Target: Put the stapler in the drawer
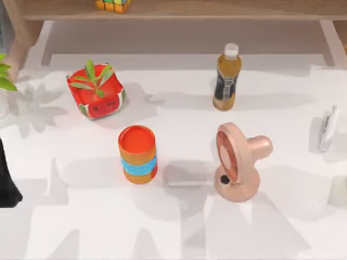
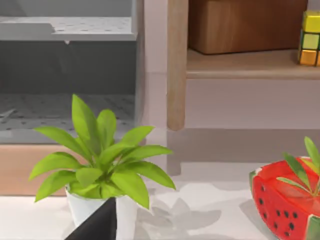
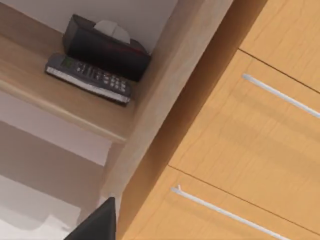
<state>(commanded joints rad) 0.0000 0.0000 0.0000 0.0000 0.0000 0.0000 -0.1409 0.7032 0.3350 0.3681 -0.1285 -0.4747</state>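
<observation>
While both arms sit out at the table's edges, the stapler lies untouched on the white table at the far right side, a slim pale bar lying roughly front to back, well apart from everything else.

Left arm: a dark part of it shows at the left edge in the top view. Its wrist view carries a dark wedge of the left gripper at the lower edge; the state of the jaws cannot be told. That view faces a potted green plant in a white pot, with a wooden shelf post behind it.

Right arm: its wrist view shows a dark wedge of the right gripper; whether the jaws are open or closed cannot be told. That view faces wooden drawer fronts, an upper drawer and a lower drawer, each with a thin metal handle, both closed. Beside them a shelf holds a remote control lying against a dark tissue box.

Mid-table:
- pink desk fan, right of centre
- amber bottle with white cap, upright, behind the fan
- orange cup stack with blue band, left of the fan
- watermelon-patterned planter with a green sprig, back left

A Rubik's cube rests on the shelf at the back.
</observation>
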